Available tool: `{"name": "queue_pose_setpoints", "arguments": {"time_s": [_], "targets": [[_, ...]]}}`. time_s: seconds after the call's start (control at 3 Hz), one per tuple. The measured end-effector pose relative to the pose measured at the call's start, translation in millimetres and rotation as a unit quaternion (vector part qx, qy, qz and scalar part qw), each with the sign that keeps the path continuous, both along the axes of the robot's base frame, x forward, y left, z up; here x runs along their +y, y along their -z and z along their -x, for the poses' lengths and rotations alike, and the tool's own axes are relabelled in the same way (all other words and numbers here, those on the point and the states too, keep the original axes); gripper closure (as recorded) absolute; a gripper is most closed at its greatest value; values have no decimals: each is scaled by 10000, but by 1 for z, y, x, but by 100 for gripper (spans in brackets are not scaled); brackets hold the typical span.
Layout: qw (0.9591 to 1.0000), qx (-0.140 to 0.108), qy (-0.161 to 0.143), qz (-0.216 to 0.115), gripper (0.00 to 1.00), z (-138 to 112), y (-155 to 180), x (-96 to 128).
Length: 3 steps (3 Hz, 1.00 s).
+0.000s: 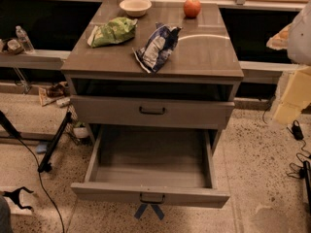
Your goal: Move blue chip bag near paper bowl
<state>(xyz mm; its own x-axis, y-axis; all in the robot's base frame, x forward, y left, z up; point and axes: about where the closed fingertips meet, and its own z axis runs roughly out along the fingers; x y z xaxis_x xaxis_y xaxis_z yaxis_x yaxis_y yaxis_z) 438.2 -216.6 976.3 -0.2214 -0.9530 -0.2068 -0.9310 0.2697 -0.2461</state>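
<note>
Blue chip bag [158, 47] mid tabletop [209, 57], paper bowl [135, 6] at back. Jaws at far right edge, well apart frm bag; open/shut: can't tell.

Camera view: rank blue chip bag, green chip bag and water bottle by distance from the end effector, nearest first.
End effector hangs at the right edge, beside the table.
1. Blue chip bag: table front, centre.
2. Green chip bag: further left and back.
3. Water bottle: far left, off the table.
</note>
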Motion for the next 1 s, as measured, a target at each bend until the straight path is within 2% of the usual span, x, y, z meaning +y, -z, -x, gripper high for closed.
{"name": "queue_pose_setpoints", "arguments": {"time_s": [0.33, 0.67, 1.0], "targets": [[10000, -43, 37, -45, 0, -2, 0, 0], [9977, -384, 348, -426, 0, -18, -4, -5], [9890, -999, 605, -912, 0, -73, -13, -13]]}}
